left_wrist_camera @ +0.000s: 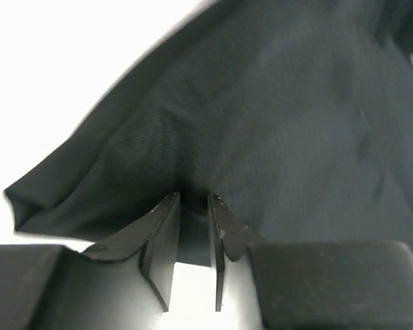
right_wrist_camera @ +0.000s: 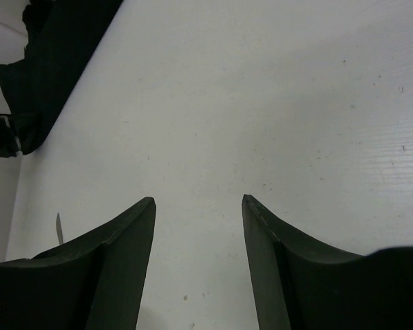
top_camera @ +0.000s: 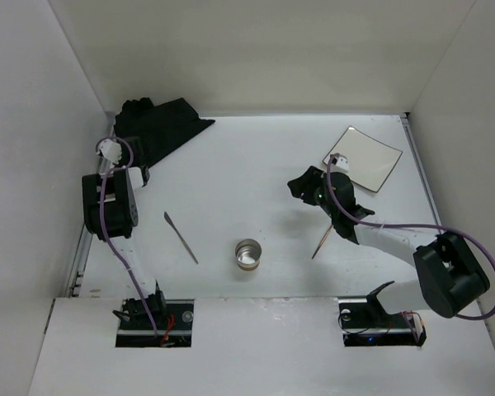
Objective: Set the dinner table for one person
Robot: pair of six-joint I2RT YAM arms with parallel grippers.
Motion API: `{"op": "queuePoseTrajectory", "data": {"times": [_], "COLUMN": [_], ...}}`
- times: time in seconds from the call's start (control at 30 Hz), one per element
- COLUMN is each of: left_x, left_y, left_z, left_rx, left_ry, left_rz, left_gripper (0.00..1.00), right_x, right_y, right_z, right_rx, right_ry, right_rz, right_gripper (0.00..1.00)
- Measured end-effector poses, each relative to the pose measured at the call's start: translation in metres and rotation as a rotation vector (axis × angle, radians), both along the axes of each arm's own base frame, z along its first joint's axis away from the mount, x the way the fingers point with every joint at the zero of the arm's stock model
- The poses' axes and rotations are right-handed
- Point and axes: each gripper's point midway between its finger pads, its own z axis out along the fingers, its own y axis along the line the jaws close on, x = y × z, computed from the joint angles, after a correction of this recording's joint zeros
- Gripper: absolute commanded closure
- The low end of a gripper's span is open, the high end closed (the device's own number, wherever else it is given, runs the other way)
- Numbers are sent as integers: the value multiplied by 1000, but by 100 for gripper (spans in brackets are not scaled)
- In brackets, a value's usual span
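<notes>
I start from the dinner table [top_camera: 256, 165], the white surface under everything, and place the rest against the metal cup [top_camera: 248, 254] near its front middle. The black cloth mat [top_camera: 161, 124] lies crumpled far back and left of the cup, against the wall. The square plate [top_camera: 365, 157] sits back and right of the cup. My left gripper [left_wrist_camera: 193, 198] is almost closed, with nothing pinched between its fingers. My right gripper [right_wrist_camera: 198, 201] is spread wide and holds nothing, over bare table back and right of the cup. The knife [top_camera: 181, 238] lies left of the cup and a thin wooden stick [top_camera: 322, 242] lies right of it. My worry is that a pinch may take only a small fold, so it may slip in a pull, or the dragged mat may sweep the knife
</notes>
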Motion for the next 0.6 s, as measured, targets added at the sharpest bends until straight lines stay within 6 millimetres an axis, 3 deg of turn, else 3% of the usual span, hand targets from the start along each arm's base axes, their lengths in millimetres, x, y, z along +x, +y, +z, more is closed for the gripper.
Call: {"op": "queuePoseTrajectory", "data": {"times": [0.17,0.33,0.43,0.5,0.6], "left_x": [13,4,-5,-13,-29], "left_y": [-77,-186,-240,-268,-284], "left_z": [-2,-11,-11,-10,-6], "left_rx": [-71,-129,-143,-151,-132], "left_ry": [-23,-19,-19,-15,-1], "left_rz": [-159,-387,-502,-561,-601], "left_gripper": [87,88,88,87,80], "right_x": [-1,0,0,0,1], "right_y": [-4,-5,-6,-7,-8], "right_z": [-2,-2,-3,-3,-4], "right_rx": [-3,-5,-8,-10,-12], "right_ry": [2,2,2,1,3], "right_rz": [-11,-17,-18,-21,-27], "right_gripper": [40,41,40,41,40]}}
